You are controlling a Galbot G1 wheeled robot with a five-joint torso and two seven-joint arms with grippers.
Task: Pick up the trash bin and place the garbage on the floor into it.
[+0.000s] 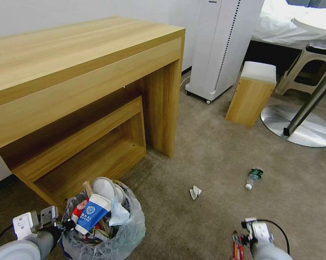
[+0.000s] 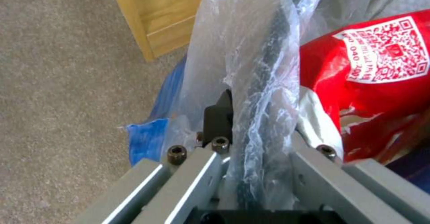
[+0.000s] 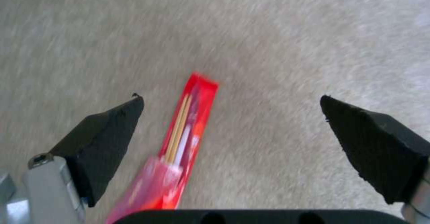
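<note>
While our left end effector [image 2: 251,130] clamps the bin [image 1: 108,231] rim to carry it, our right end effector [image 3: 230,140] hangs spread above a red wrapper [image 3: 179,150] for grasping.

**Readable print in the bin**

A blue and white paper cup [image 1: 91,213] standing in the trash bin [image 1: 128,236] carries a white hexagon logo and the letters "BAAI". In the left wrist view, a red wrapper [image 2: 358,109] has a white label [image 2: 386,51] with a QR code and the partly readable digits "040" and "200". No other text is readable.
</note>
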